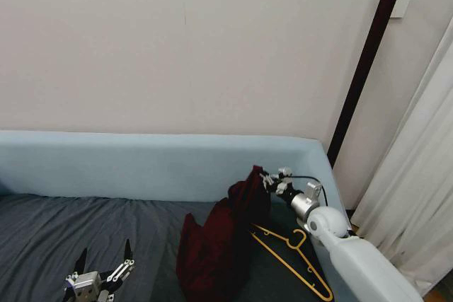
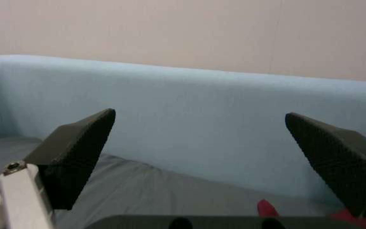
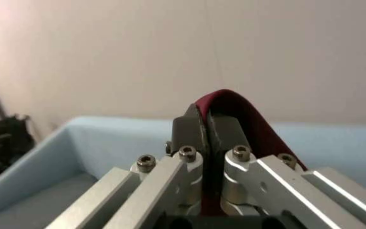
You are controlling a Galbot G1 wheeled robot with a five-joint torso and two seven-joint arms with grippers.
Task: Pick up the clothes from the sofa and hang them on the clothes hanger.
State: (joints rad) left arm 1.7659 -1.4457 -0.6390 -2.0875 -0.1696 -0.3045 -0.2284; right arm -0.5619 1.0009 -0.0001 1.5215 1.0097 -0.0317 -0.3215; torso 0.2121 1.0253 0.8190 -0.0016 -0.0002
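Note:
A dark red garment [image 1: 219, 242] is lifted off the grey sofa seat [image 1: 49, 235], its top edge pinched by my right gripper [image 1: 263, 178] near the light blue backrest [image 1: 141, 167]. In the right wrist view the black fingers [image 3: 199, 129] are shut on a fold of the red cloth [image 3: 234, 107]. A yellow wire hanger [image 1: 294, 256] lies on the seat beside the hanging cloth. My left gripper [image 1: 105, 263] hovers low over the seat at the near left, open, its two dark pads [image 2: 75, 155] wide apart with nothing between them.
A dark clothes rack post [image 1: 364, 61] rises behind the sofa's right end, with a white curtain [image 1: 417, 175] beside it. A plain wall [image 1: 177, 40] stands behind the backrest. A corner of red cloth [image 2: 267, 208] shows in the left wrist view.

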